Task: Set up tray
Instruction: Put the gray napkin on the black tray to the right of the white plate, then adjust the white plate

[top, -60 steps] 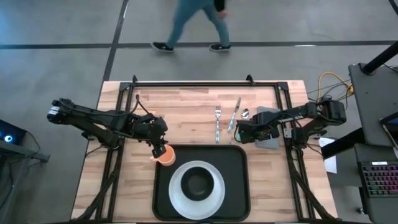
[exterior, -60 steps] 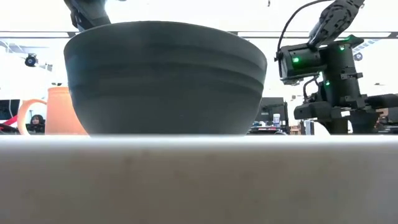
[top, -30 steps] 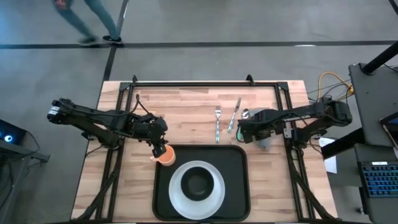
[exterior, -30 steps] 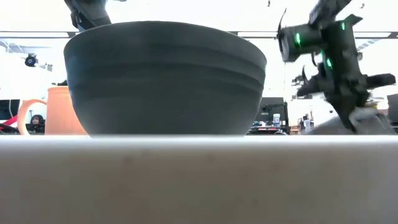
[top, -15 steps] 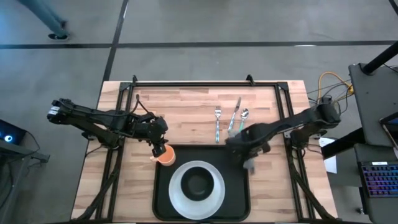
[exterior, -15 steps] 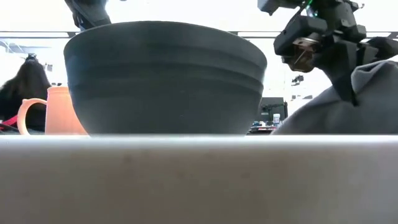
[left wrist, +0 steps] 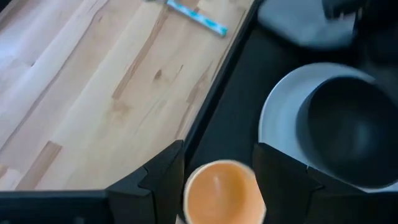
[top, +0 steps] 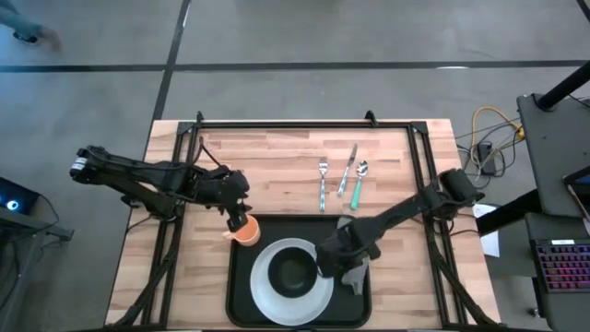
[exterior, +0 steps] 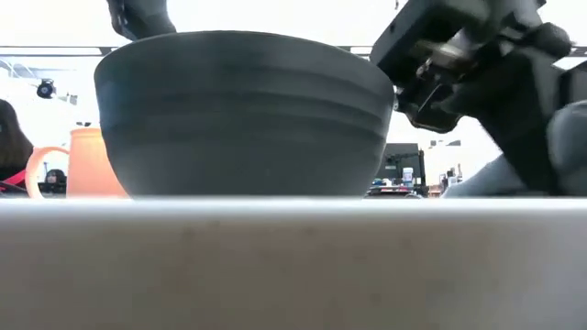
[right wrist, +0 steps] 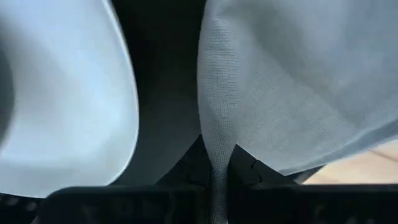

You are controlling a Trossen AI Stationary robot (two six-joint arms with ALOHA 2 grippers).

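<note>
The black tray (top: 241, 295) lies at the table's near middle. On it sits a white plate (top: 267, 290), and a dark bowl (top: 293, 270) rests in the plate. An orange cup (top: 246, 231) stands at the tray's far left corner with my left gripper (top: 241, 221) part open above it. My right gripper (top: 330, 263) hovers over the tray just right of the plate, shut on a grey napkin (top: 356, 274). In the low view the bowl (exterior: 243, 115) fills the middle, the cup (exterior: 87, 165) shows to its left, and the right gripper (exterior: 440, 82) and napkin (exterior: 514, 179) to its right. My left gripper has the cup below its two fingers (left wrist: 163, 171), not between them. The cup stays upright, mouth up. My right gripper pinches a bunched fold of the napkin (right wrist: 216, 146) between its fingertips, slanting down from the table's right. The cloth fans out ahead of the fingers beside the plate's rim (right wrist: 118, 106). Whether its free part rests on the tray, I cannot tell.
A fork (top: 323, 180), a knife (top: 349, 166) and a spoon (top: 359, 181) lie side by side on the wood just beyond the tray's far rim. Bare wood spreads at the far left. Cables and a keyboard sit off the table's right edge.
My right gripper has swept from the table's right side, beside the cutlery, toward the near edge and leftward onto the tray, stopping next to the plate. It has closed and carried the grey napkin along, clear of the wood where the napkin lay.
</note>
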